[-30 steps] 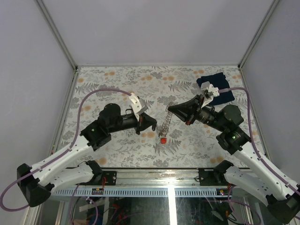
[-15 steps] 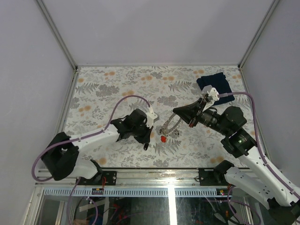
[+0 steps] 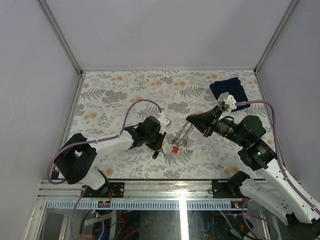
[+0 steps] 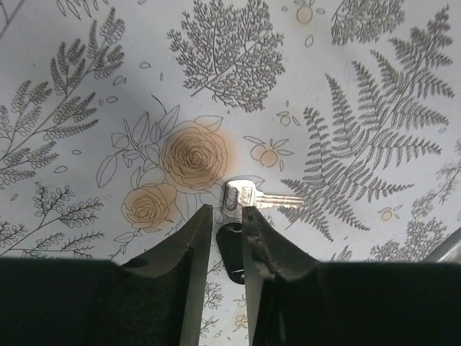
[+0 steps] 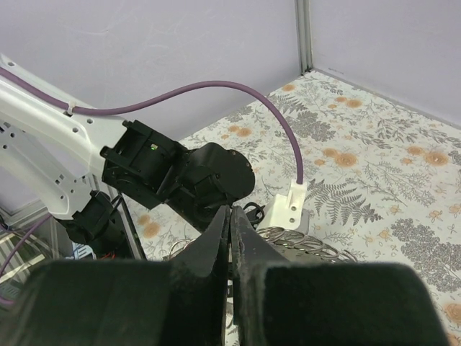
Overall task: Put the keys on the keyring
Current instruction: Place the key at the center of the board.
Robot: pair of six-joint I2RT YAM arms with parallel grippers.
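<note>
R tool (image 3: 189, 119) clenched on keyring (image 3: 184, 134); L tool (image 4: 226, 210) slightly parted over key (image 4: 229, 243).

**Bright metal on a matt printed cover**

The table cover (image 4: 374, 65) is matt and smooth, but I cannot tell if it is paper or cloth. Of the keys (image 4: 246, 196), one is bright polished metal and another has a black head. The keyring (image 3: 184, 134) is a silvery, glinting metal chain, and its red tag (image 3: 174, 149) looks like glossy plastic. The fingers (image 4: 180, 277) of the left gripper (image 4: 227, 210) are matt black plastic. The folded cloth (image 3: 231, 91) is dark blue, without shine.
</note>
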